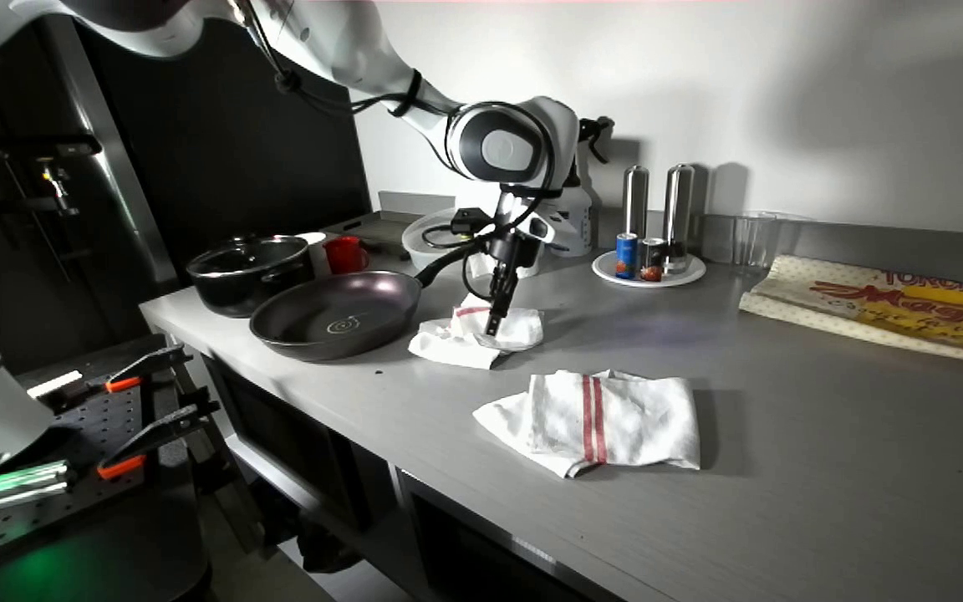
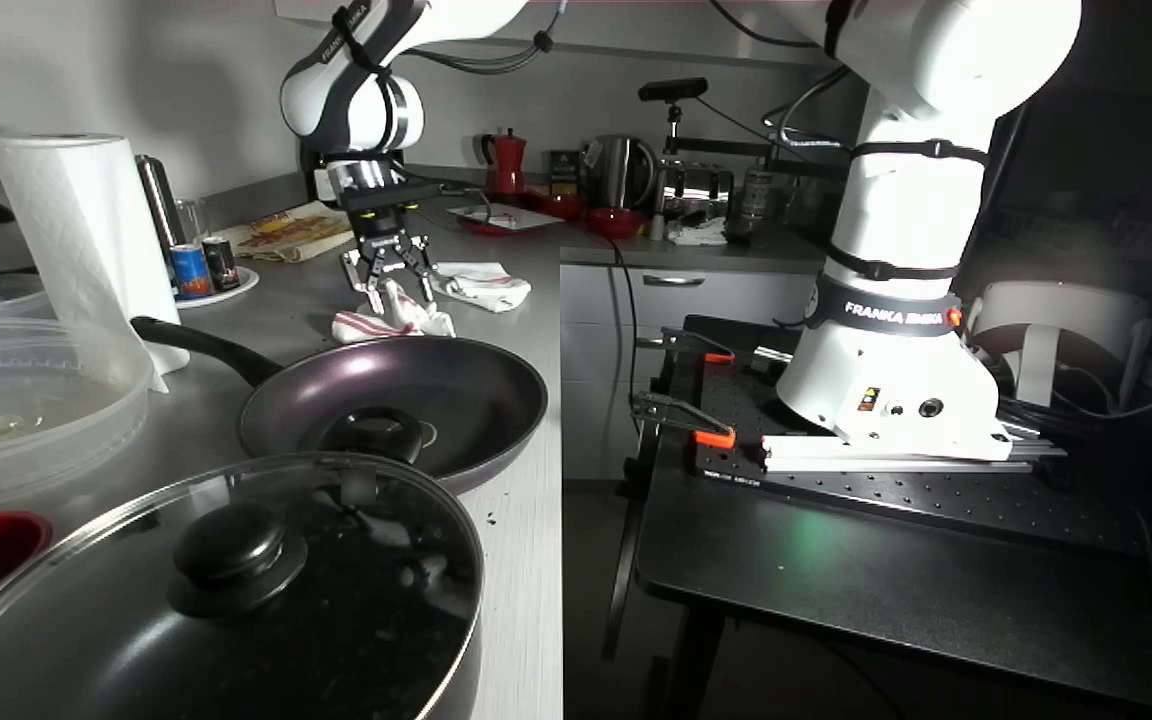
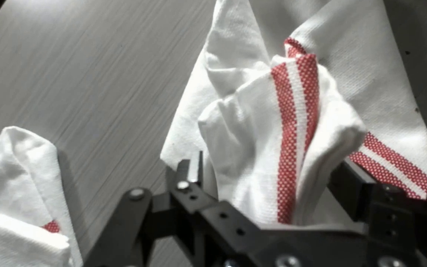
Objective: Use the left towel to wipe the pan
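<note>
The left towel (image 1: 452, 347), white with red stripes, lies bunched on the counter between the pan and the other towel. It also shows in an exterior view (image 2: 368, 326). In the wrist view the towel (image 3: 250, 144) rises in a fold between my fingers. My gripper (image 3: 270, 172) is open, pointing down, with a finger on each side of that fold; its fingers also show apart in an exterior view (image 2: 402, 296). The dark pan (image 1: 343, 318) sits beside the towel, its inside bare (image 2: 481, 400). The right towel (image 1: 649, 422) lies folded apart, partly seen in the wrist view (image 3: 20, 181).
A black pot with a glass lid (image 1: 247, 272) stands beyond the pan, near a red cup (image 1: 345, 254). The pan handle (image 1: 448, 261) points toward a plastic tub (image 2: 26, 430) and paper roll (image 2: 101, 240). A plate (image 1: 682, 274) holds cans and steel mills.
</note>
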`<state>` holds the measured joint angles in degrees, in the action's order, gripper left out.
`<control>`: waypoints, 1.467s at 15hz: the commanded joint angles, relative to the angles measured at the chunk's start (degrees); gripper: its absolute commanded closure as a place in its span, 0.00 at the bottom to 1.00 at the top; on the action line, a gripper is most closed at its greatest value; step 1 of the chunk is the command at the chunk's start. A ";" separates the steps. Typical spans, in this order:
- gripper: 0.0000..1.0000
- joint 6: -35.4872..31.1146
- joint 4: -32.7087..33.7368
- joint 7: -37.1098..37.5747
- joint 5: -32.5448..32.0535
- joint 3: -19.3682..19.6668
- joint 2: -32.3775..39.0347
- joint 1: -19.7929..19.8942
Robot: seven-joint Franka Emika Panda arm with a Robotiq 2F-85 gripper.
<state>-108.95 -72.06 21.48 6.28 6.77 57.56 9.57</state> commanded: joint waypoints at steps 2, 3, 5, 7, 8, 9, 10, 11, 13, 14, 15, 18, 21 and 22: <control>0.55 1.19 4.56 0.88 1.27 0.08 2.06 -0.27; 0.62 1.18 4.97 0.85 1.30 0.03 2.14 -0.27; 0.78 1.01 5.23 0.61 1.40 -0.19 1.83 -0.24; 0.93 0.97 5.62 0.37 1.53 -0.44 1.63 -0.17; 0.99 0.92 5.71 0.23 1.61 -0.60 1.47 -0.14; 1.00 0.89 5.91 0.23 1.62 -0.66 1.45 -0.17; 1.00 1.00 6.00 -0.09 1.82 -0.94 1.31 -0.05; 0.97 0.93 5.94 -0.17 1.86 -1.05 1.07 -0.11; 0.97 0.04 4.69 -0.91 1.97 -1.47 -0.61 -0.32; 0.97 -0.55 3.80 -1.30 1.98 -1.67 -1.73 -0.46; 0.97 -1.44 2.29 -1.78 1.77 -1.78 -3.53 -0.79; 0.97 -4.00 -1.90 -3.21 1.06 -2.00 -9.01 -1.94; 0.97 -6.36 -7.87 -5.73 0.36 -2.41 -16.01 -3.39; 0.97 -6.76 -10.28 -6.59 0.02 -2.51 -18.61 -4.04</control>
<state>-112.58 -72.36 17.93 6.69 4.51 47.90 7.16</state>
